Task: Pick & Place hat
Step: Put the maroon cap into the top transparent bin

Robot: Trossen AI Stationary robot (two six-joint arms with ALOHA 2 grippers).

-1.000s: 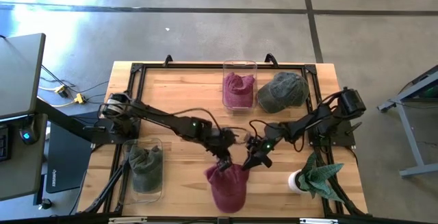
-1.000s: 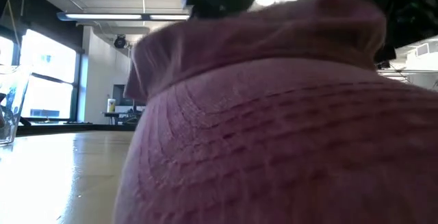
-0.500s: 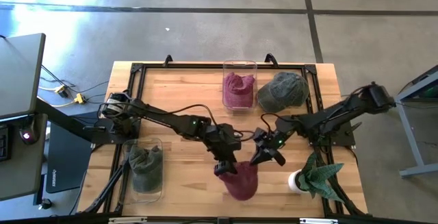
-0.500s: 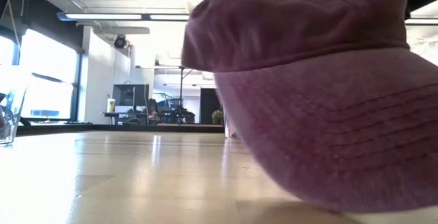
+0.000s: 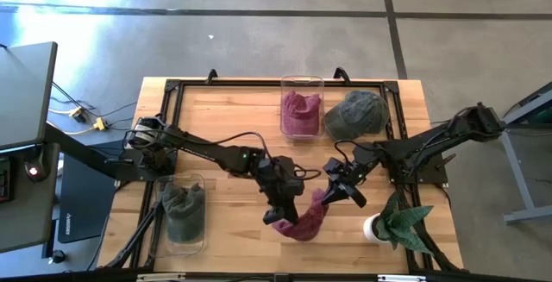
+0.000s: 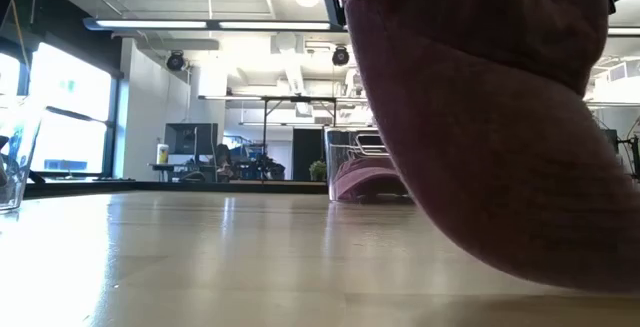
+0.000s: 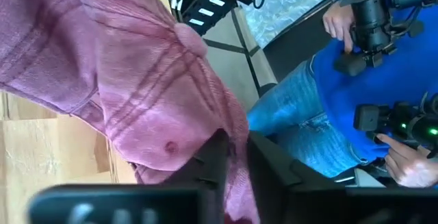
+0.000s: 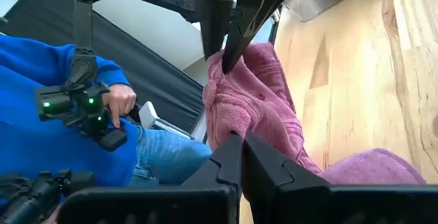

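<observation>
- Hanging between the two claws near the counter's (image 5: 224,101) front edge, a crumpled pink hat (image 5: 304,222) sits lifted above the wood; from the low camera it fills the right side as a big pink bulge (image 6: 490,117).
- Left claw (image 5: 278,217) is clenched on the hat's left side, its dark fingers (image 7: 209,166) pinching a fold of pink cloth.
- Right claw (image 5: 332,194) is clenched on the hat's right side, fingertips pressed together into the fabric (image 8: 236,152).
- Front left of the counter: a clear tub (image 5: 183,213) holding a green hat.
- Front right corner: a white pot with a spiky green plant (image 5: 398,222).
- Farther back, at the middle of the rear edge, a second clear tub (image 5: 301,109) holds another pink hat, and a loose green hat (image 5: 355,115) lies just beside it on the right.
- Beyond the counter, a person in a blue top and jeans (image 7: 342,94) grips dark control handles.
</observation>
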